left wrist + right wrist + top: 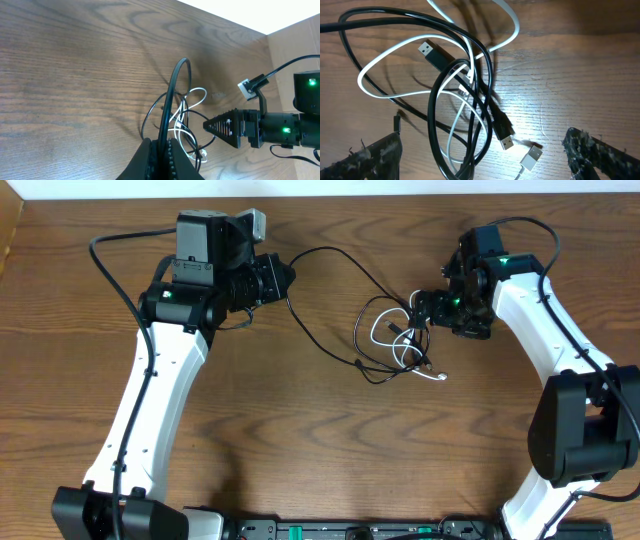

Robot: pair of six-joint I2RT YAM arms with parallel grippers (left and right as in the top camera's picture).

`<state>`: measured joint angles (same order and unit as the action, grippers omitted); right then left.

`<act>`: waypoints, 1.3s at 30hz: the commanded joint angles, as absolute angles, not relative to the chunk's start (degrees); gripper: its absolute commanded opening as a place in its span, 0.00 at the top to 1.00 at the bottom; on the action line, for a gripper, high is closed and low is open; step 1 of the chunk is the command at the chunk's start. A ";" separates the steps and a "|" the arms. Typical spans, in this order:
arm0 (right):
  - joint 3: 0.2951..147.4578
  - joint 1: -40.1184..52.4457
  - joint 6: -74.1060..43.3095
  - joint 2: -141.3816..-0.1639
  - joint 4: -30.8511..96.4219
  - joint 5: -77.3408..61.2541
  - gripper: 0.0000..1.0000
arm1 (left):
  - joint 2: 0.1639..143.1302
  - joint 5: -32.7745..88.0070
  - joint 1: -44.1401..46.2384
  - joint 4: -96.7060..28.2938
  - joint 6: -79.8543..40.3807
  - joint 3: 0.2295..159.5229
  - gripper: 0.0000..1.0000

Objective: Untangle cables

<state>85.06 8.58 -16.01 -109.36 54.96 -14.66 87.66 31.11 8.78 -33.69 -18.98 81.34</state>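
Black left claw: a long thin black cable meets its tip, but the grip is hard to judge from above. The cable arcs away from that claw and drops into a loose bunch between the two claws, much nearer the black right claw. The bunch lies just in front of the right claw. A short thin white cable loops inside the bunch. Its small white plug end lies near the right claw, on the arm-base side. The bunch rests on a brown wood-grain table.

The bench is matt, grained brown wood; the black cables and white cable look smooth glossy plastic with shiny metal plug tips.
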 commanded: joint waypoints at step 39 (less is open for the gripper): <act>84.97 8.73 -15.59 -109.73 54.85 -14.96 0.01 | 86.48 30.35 8.60 -33.61 -14.61 81.45 0.93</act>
